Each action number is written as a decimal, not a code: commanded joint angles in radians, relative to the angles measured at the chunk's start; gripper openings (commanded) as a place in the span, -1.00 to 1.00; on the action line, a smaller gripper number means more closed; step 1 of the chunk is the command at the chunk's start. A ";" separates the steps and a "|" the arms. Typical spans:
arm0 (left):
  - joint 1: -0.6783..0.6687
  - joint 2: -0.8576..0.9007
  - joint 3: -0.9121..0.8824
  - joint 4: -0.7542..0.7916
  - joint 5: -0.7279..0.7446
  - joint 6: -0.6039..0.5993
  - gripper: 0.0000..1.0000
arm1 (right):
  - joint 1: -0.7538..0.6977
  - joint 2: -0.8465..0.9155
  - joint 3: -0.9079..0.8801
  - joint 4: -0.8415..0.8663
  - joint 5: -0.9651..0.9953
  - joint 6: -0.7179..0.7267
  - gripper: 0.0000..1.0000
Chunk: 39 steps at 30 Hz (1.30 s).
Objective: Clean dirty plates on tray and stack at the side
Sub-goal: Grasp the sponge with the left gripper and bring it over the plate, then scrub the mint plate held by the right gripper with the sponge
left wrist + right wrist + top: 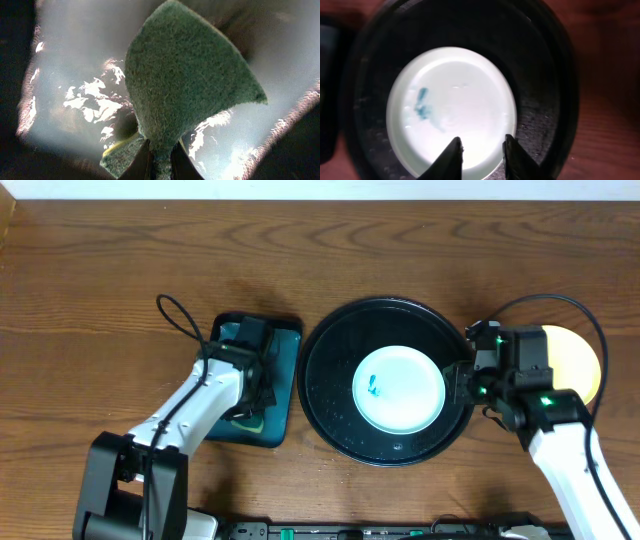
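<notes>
A pale mint-white plate (398, 388) with a small teal smear (374, 385) lies in the middle of the round black tray (330, 400). In the right wrist view the plate (452, 100) fills the centre, smear at its left. My right gripper (481, 150) is open well above the plate's near edge, with nothing between its fingers; overhead the right gripper (462, 380) is at the tray's right rim. A pale yellow plate (575, 355) rests on the table behind that arm. My left gripper (160, 162) is shut on a green sponge (185, 80).
A rectangular dark teal tray (283, 380) sits left of the black tray, with the left gripper (252, 385) over it. The black tray's raised rim (555, 100) rings the plate. Bare wooden table lies on the far side and at the left.
</notes>
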 commanded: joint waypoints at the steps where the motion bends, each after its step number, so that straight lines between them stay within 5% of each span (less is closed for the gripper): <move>1: 0.001 -0.040 0.139 -0.084 0.020 0.007 -0.85 | 0.011 0.112 -0.002 0.010 0.098 0.024 -0.28; 9: -0.025 -0.071 0.327 -0.120 0.271 0.031 -0.85 | -0.002 0.337 -0.002 0.095 0.010 0.063 -0.49; 14: -0.127 -0.060 0.330 0.004 0.270 -0.022 -0.85 | -0.001 0.424 -0.002 0.127 -0.026 0.064 -0.52; 20: -0.285 0.001 0.330 0.156 0.267 -0.052 -0.86 | -0.001 0.485 -0.002 0.148 -0.025 0.065 -0.97; 30: -0.483 0.280 0.329 0.345 0.269 -0.215 -0.85 | 0.001 0.513 -0.004 0.142 0.031 0.064 -0.98; 39: -0.519 0.453 0.329 0.394 0.249 -0.266 -0.85 | 0.001 0.513 -0.004 0.137 0.030 0.064 -0.98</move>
